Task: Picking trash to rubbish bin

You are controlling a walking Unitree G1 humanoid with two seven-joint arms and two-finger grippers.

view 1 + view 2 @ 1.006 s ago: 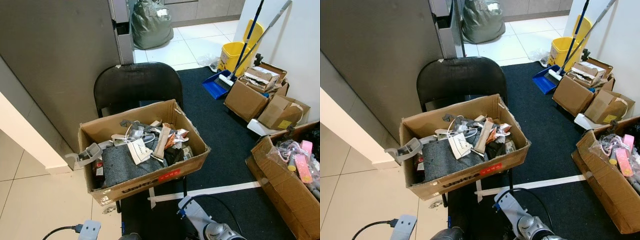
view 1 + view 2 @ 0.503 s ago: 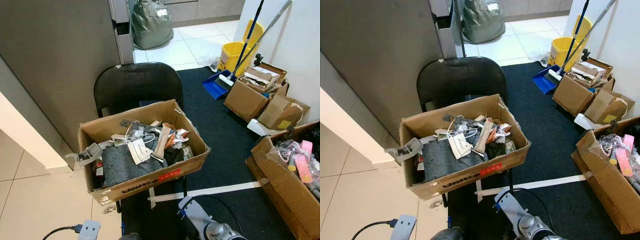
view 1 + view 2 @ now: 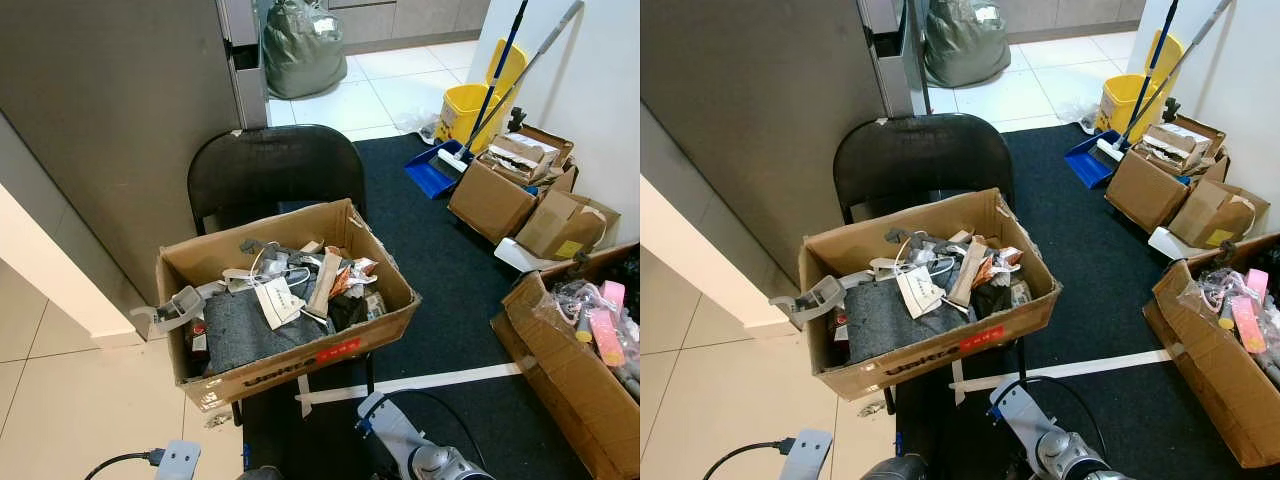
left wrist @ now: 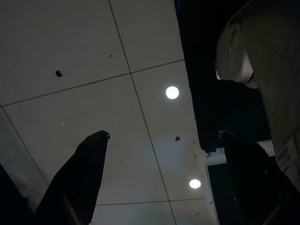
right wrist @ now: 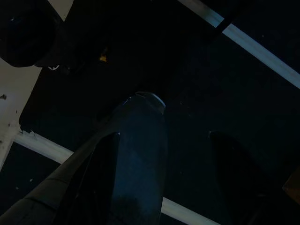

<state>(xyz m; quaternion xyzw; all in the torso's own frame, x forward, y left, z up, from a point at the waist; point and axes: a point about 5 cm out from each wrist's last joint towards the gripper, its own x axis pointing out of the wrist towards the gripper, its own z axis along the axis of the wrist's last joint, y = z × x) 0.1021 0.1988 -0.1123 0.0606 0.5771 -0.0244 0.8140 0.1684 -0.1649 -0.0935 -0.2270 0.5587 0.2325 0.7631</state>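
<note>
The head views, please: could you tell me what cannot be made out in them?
- Chair: seat and legs hidden by the box.
- Box's lower contents: buried under grey cloth and papers.
- Right-hand carton: cut off by the frame edge.
- Box label: print too small to read.

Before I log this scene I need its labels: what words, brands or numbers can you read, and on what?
Cardboard box on the chair, front: black lettering and a red sticker, both too blurred to read.
White tag among the box's contents: print too small to read.
Brown box by the wall: yellow label, unreadable.
Nothing else legible.
</note>
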